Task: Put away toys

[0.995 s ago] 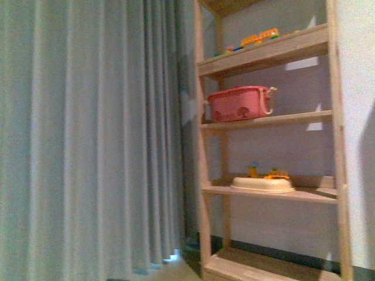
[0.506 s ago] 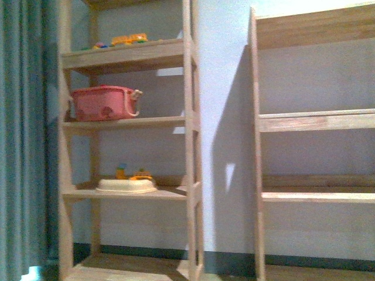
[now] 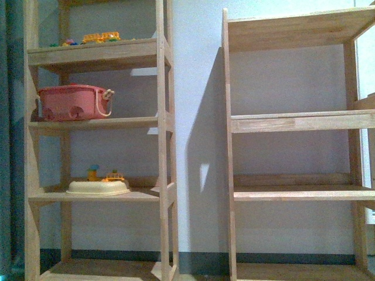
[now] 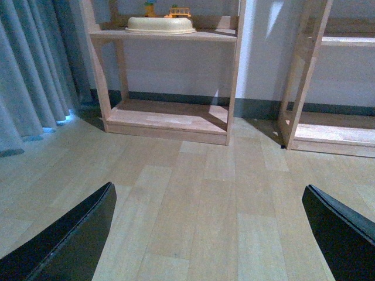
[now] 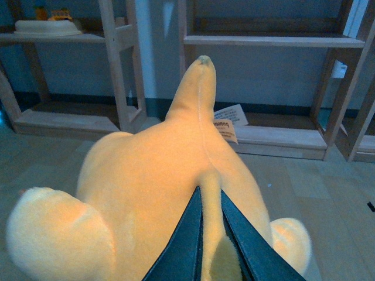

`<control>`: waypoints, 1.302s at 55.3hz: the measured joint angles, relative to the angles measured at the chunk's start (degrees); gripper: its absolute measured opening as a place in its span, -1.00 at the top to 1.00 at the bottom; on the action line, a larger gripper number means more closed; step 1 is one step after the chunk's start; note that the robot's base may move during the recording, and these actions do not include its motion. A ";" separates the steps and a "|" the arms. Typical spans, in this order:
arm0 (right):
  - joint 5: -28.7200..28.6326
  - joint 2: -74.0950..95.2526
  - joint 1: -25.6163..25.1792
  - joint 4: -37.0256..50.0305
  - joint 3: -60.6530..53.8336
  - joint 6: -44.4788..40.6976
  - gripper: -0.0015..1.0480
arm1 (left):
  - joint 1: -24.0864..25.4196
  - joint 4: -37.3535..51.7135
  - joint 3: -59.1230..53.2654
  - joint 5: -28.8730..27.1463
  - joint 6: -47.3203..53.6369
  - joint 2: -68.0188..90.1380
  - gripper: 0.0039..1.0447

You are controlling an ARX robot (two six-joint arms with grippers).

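In the right wrist view my right gripper is shut on a fold of the yellow-orange plush animal. The plush hangs above the wooden floor, with a white label at its far end. In the left wrist view my left gripper is open and empty over the floor; only its two black fingertips show. Neither arm nor the plush shows in the front view.
Two wooden shelf units stand against the wall, the left unit and the right unit. The left one holds a pink basket, a cream plastic base and small toys on top. A grey curtain hangs left.
The front view has swung right: the curtain has slid almost out of view, the left shelf unit has moved to the left edge, and the second shelf unit has come fully into view.
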 joint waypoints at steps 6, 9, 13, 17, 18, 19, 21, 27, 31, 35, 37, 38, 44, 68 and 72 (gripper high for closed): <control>0.02 0.02 0.00 0.00 0.00 -0.02 0.88 | 0.00 0.00 0.00 -0.02 0.00 0.00 -0.88; 0.22 0.00 0.00 0.02 0.00 -0.02 0.88 | 0.00 0.00 0.00 -0.02 0.00 0.00 -0.88; 0.24 0.00 0.00 0.02 0.00 -0.02 0.88 | 0.00 0.00 0.00 0.00 0.00 0.00 -0.88; 0.17 0.02 0.02 0.00 0.00 -0.02 0.88 | 0.00 0.00 0.00 -0.02 0.00 0.00 -0.88; 0.20 0.02 0.02 0.00 0.00 -0.02 0.88 | 0.00 0.00 0.00 -0.02 0.00 0.00 -0.88; 0.20 0.00 0.02 0.00 0.00 -0.02 0.88 | 0.00 0.00 0.00 -0.02 0.00 0.00 -0.88; 0.20 0.00 0.00 0.02 0.00 -0.02 0.88 | 0.00 0.00 0.00 0.00 0.00 0.00 -0.88; 0.20 0.02 0.02 0.02 0.00 -0.02 0.88 | 0.00 0.00 0.00 -0.02 0.00 0.00 -0.88; 0.22 0.00 0.00 0.02 0.00 -0.02 0.88 | 0.00 0.00 0.00 -0.02 0.00 0.00 -0.88; 0.20 0.02 0.00 0.00 0.00 -0.02 0.88 | 0.00 0.00 0.00 -0.02 0.00 0.00 -0.88; 0.20 0.02 0.00 0.02 0.00 -0.02 0.88 | 0.00 0.00 0.00 -0.02 0.00 0.00 -0.88; 0.20 0.02 0.00 0.00 0.00 -0.02 0.88 | 0.00 0.00 0.00 -0.02 0.00 0.00 -0.88; 0.22 0.02 0.00 0.00 0.00 -0.02 0.88 | 0.00 0.00 0.00 -0.02 0.00 0.00 -0.88; 0.22 0.02 0.04 0.02 0.00 -0.02 0.88 | 0.00 0.00 0.00 0.02 0.02 0.00 -0.88; 0.20 0.02 0.04 0.00 0.00 -0.02 0.88 | 0.00 0.00 0.00 -0.02 0.02 0.00 -0.88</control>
